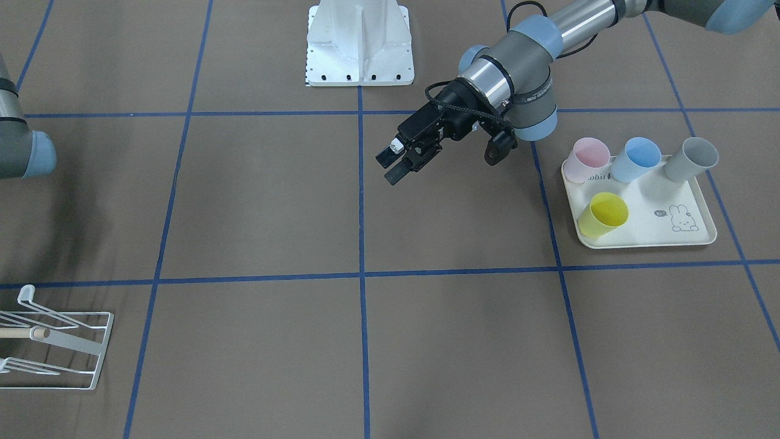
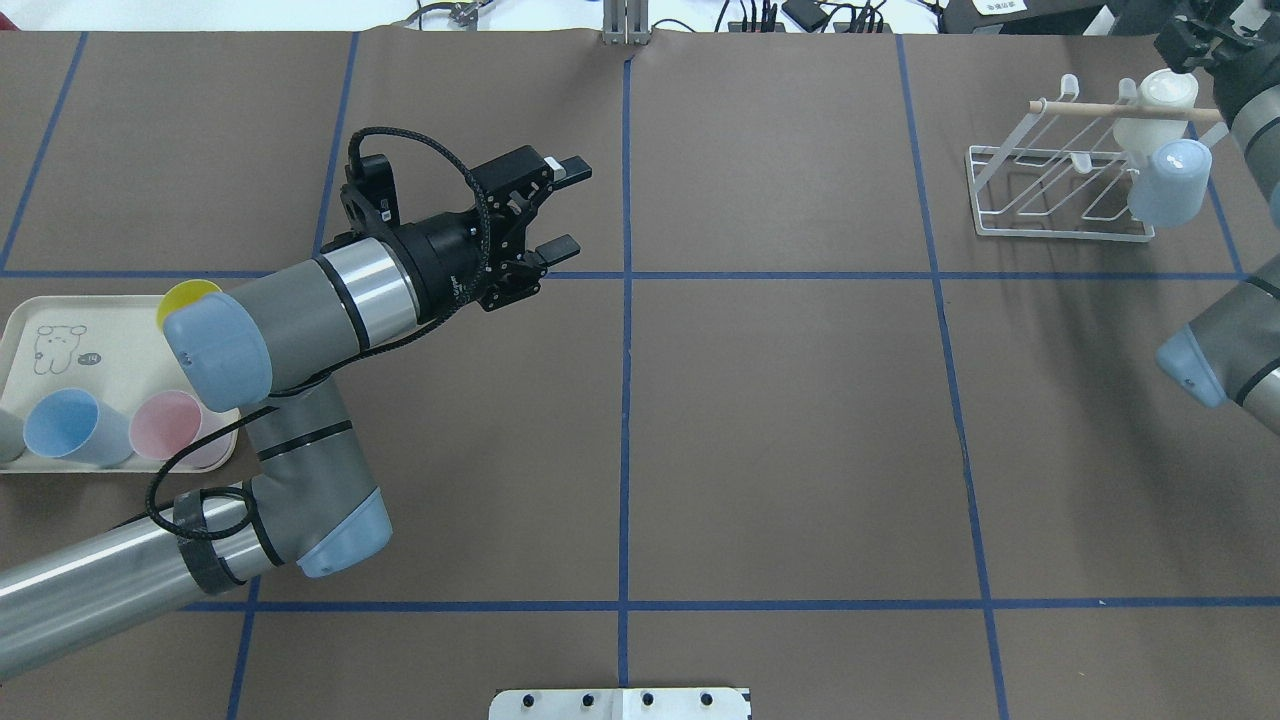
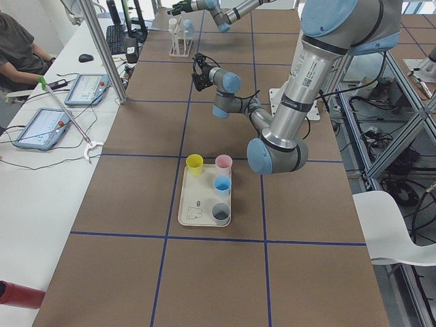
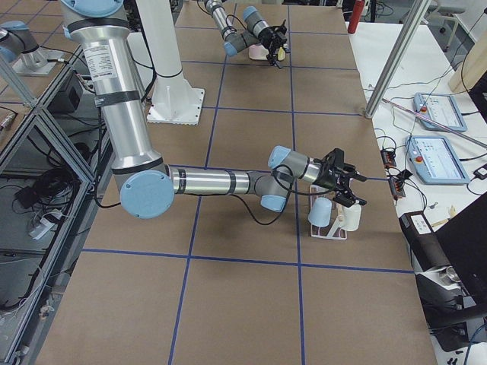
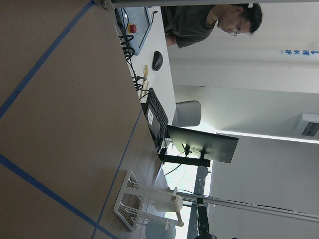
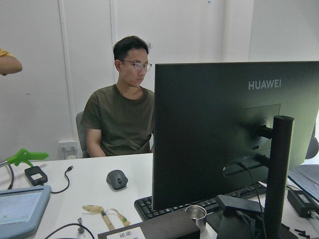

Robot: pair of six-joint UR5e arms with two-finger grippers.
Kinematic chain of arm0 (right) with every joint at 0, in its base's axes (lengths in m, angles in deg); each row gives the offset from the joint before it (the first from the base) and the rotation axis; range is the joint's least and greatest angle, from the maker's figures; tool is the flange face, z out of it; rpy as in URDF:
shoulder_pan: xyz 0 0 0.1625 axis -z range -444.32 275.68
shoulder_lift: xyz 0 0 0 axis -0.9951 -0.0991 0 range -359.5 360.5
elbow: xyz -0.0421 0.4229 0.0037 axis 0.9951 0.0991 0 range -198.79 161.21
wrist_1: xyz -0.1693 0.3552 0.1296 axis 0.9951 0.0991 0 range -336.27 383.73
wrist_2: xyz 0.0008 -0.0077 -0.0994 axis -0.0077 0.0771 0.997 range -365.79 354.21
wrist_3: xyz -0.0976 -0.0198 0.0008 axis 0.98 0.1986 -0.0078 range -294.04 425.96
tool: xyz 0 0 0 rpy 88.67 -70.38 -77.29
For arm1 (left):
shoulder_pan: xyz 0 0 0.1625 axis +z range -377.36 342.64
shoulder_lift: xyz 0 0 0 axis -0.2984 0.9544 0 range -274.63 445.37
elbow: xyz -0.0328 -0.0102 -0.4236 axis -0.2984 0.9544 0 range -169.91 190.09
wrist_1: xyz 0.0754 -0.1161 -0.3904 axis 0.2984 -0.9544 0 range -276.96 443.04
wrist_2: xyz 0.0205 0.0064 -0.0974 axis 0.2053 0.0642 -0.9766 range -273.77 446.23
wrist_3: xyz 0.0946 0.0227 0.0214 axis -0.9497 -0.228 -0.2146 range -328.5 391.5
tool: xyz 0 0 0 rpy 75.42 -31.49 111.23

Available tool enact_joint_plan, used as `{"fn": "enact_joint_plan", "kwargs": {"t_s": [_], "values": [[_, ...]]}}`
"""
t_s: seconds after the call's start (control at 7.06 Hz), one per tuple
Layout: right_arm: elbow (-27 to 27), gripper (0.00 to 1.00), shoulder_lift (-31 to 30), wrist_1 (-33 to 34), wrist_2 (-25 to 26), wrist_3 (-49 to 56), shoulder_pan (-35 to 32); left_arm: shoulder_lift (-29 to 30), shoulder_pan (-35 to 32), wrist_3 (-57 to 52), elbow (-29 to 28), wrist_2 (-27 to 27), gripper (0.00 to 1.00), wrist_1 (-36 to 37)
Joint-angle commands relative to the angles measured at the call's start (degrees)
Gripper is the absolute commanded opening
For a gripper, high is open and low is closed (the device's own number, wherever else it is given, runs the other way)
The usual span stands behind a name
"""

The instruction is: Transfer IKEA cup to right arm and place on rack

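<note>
A brown paper-covered counter (image 2: 780, 430) ruled with blue tape carries a small white wire rack with a wooden dowel (image 2: 1040, 190) near its far right corner. A pale blue plastic cup (image 2: 1170, 185) and a white plastic cup (image 2: 1158, 105) sit upturned on it. The right arm's black gripper (image 4: 351, 190) hangs just beside these 2; it is spread. The left arm's black gripper (image 2: 572, 205) is spread and holds nothing. Beyond, a man in a dark green T-shirt (image 6: 124, 114) sits at a white desk (image 6: 75, 194).
</note>
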Motion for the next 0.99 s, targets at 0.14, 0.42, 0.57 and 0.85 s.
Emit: {"fn": "enact_joint_plan", "kwargs": {"t_s": [0.14, 0.42, 0.57, 0.85], "values": [[-21.89, 1.0, -5.94, 17.45, -11.71, 0.18, -5.06, -2.5, -3.56, -9.74, 11.86, -7.34, 0.99, 17.42], [-38.28, 1.0, -6.05, 35.16, -21.43, -7.14, -4.89, -9.95, -7.0, -19.64, 24.69, -12.64, 0.99, 31.51], [-42.52, 1.0, -5.26, 37.49, -27.67, -12.95, -4.89, -12.77, -9.62, -25.01, 25.79, -16.48, 0.99, 33.9], [-45.62, 1.0, -2.29, 37.69, -39.81, -27.6, -4.89, -16.47, -19.87, -40.97, 26.58, -29.45, 0.99, 43.02]]}}
